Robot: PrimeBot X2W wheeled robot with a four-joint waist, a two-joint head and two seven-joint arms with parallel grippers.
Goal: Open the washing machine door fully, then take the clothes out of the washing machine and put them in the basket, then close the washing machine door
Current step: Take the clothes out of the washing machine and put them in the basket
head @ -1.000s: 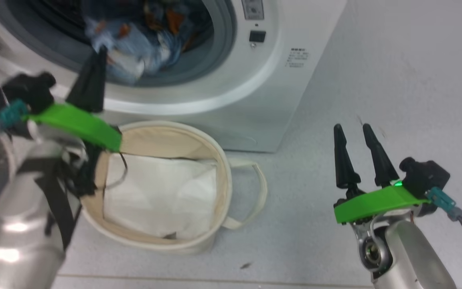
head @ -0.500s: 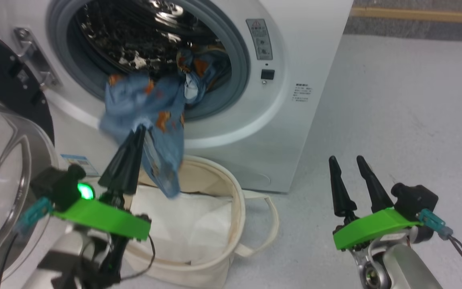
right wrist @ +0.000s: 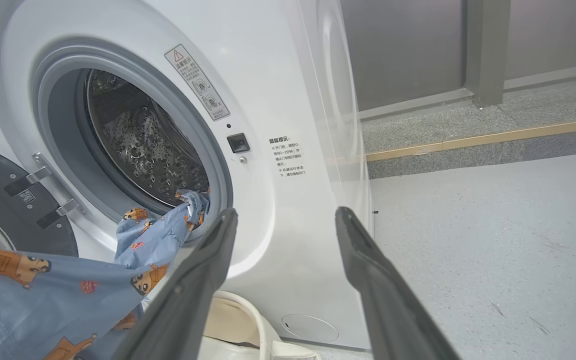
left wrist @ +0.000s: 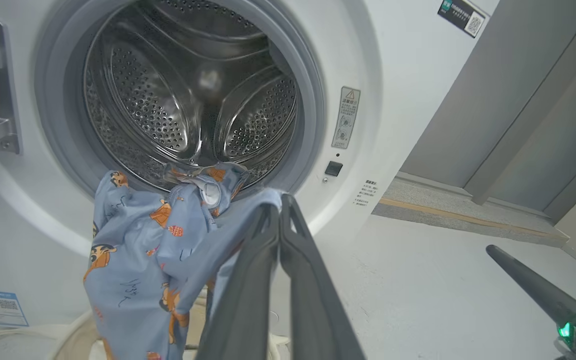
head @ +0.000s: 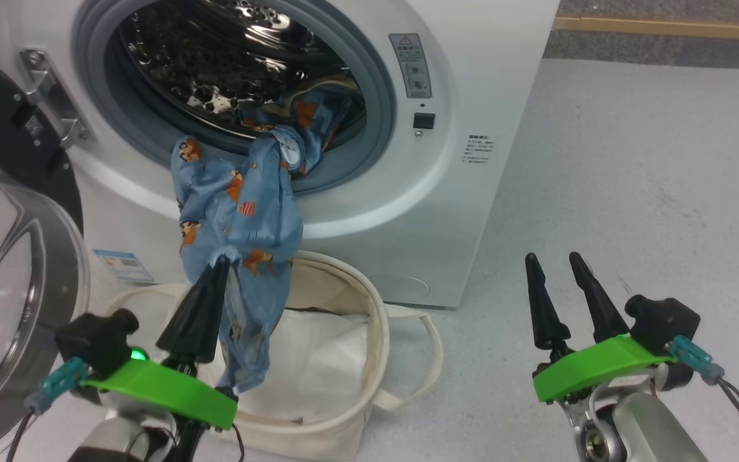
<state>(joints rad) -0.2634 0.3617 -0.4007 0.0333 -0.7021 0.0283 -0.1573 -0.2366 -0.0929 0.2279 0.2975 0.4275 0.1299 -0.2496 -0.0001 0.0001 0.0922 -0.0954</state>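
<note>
Your left pincer is clamped on the clothes, basket just below it; right pincer apart, empty.

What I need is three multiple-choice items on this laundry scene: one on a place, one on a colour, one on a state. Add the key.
1. Where is the round cream canvas basket? A. On a shelf. B. On the floor before the white front-loading washing machine. C. On a table.
2. The soft bear-printed clothes pinched by the left gripper are mostly: A. blue. B. red. C. green.
3. The right gripper is: A. shut on cloth. B. shut on a handle. C. open and empty.
Key: 1 B, it sits on the floor below the machine's front; 2 A, blue fabric trails out of the machine; 3 C, its jaws stand apart around nothing.
</note>
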